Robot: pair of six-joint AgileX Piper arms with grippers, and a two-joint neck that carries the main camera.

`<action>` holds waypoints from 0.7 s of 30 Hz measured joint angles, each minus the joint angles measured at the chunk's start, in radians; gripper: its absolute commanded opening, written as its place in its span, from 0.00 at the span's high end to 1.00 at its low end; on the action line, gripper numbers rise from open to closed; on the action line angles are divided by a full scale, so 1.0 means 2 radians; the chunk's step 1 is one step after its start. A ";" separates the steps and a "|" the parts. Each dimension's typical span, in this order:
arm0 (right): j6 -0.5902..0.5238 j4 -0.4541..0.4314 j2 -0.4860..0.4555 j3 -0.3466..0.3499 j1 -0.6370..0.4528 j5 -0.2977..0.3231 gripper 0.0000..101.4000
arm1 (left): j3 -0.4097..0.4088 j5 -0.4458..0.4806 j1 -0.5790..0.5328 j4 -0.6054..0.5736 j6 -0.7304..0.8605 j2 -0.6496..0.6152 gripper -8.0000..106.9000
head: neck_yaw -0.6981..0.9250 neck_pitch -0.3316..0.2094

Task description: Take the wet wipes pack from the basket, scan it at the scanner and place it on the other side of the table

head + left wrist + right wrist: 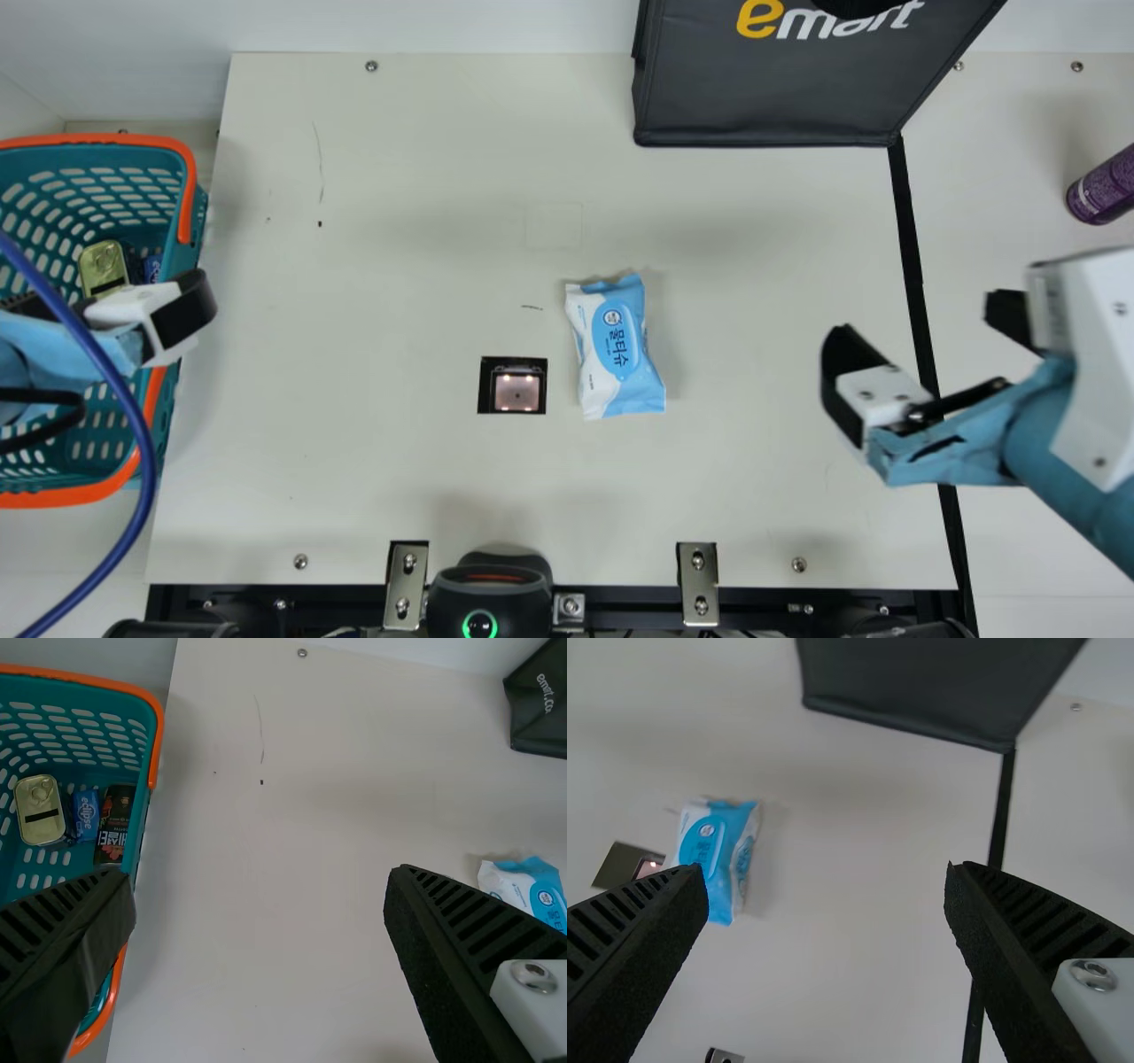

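A blue-and-white soft plastic wipes pack (616, 346) lay between the black-fingered left gripper (120, 299) and right gripper (921, 321). Both gaped wide, empty.

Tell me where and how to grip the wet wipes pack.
I'd come straight down from above and pinch the wet wipes pack across its middle, one finger on each long side. It lies label up, longer than it is wide, and its plump middle should hold better than the thin, crimped ends. The open right gripper looks suitable.

A shop-style checkout; scanner (517, 392) in the table (399, 478); shopping basket (189, 182); dark bag (771, 93).
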 measured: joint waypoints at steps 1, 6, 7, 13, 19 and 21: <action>-0.007 0.005 0.007 0.002 0.007 0.000 0.06 | 0.000 0.000 0.000 0.000 0.000 0.000 0.15 | 0.000 0.000; -0.032 0.026 0.038 0.011 0.035 -0.002 0.06 | 0.000 0.000 0.000 0.000 0.000 0.000 0.15 | 0.000 0.000; -0.032 0.027 0.046 0.013 0.041 -0.006 0.06 | 0.000 0.000 0.000 0.000 0.000 0.000 0.15 | 0.000 0.000; 0.008 0.010 0.095 0.024 0.088 -0.034 0.06 | 0.000 0.000 0.000 0.000 0.000 0.000 0.15 | 0.000 0.000; 0.089 -0.027 0.151 0.028 0.154 -0.065 0.06 | 0.000 0.000 0.000 0.000 0.000 0.000 0.15 | 0.000 0.000; 0.120 -0.041 0.171 0.028 0.178 -0.074 0.06 | 0.000 0.000 0.000 0.000 0.000 0.000 0.15 | 0.000 0.000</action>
